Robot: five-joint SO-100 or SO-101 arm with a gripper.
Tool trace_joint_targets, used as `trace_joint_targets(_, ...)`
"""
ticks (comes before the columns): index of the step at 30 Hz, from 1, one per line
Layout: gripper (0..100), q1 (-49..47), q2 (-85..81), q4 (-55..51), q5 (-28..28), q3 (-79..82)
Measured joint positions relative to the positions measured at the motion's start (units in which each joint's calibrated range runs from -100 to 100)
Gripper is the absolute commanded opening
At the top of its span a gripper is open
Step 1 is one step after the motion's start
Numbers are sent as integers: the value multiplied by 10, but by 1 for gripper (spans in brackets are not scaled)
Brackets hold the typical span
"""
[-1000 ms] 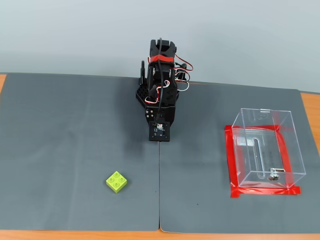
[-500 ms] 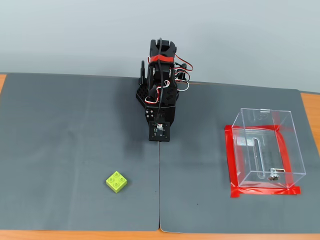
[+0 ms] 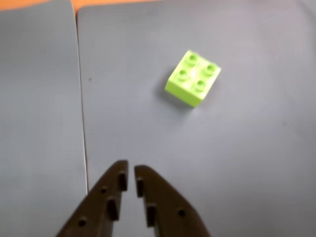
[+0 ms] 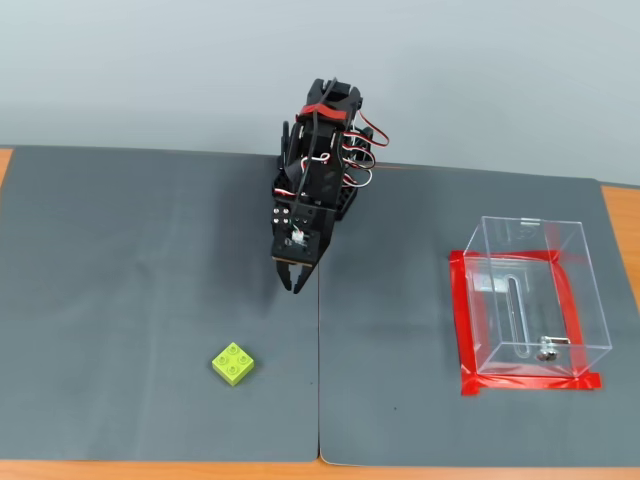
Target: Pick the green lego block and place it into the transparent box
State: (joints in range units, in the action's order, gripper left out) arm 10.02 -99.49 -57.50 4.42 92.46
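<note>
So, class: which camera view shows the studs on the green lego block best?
The wrist view: the green lego block fills more of the picture there, so its four round studs stand out clearly on the grey mat. In the fixed view the block is small and distant, with its studs only faintly visible.

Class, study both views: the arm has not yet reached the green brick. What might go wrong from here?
1. The gripper looks nearly shut; descending like this would probably push the green lego block instead of straddling it.
2. The block sits rotated relative to the fingers, so a grasp may catch its corners and twist it.
3. The transparent box has tall walls; a low carry could strike one.
</note>
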Motion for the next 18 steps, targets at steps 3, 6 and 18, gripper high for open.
trace_joint_targets(3, 2, 3, 0, 10, 1, -1)
trace_joint_targets(6, 2, 0, 0, 10, 0, -1)
trace_joint_targets(18, 2, 7, -1, -36, -5, -139)
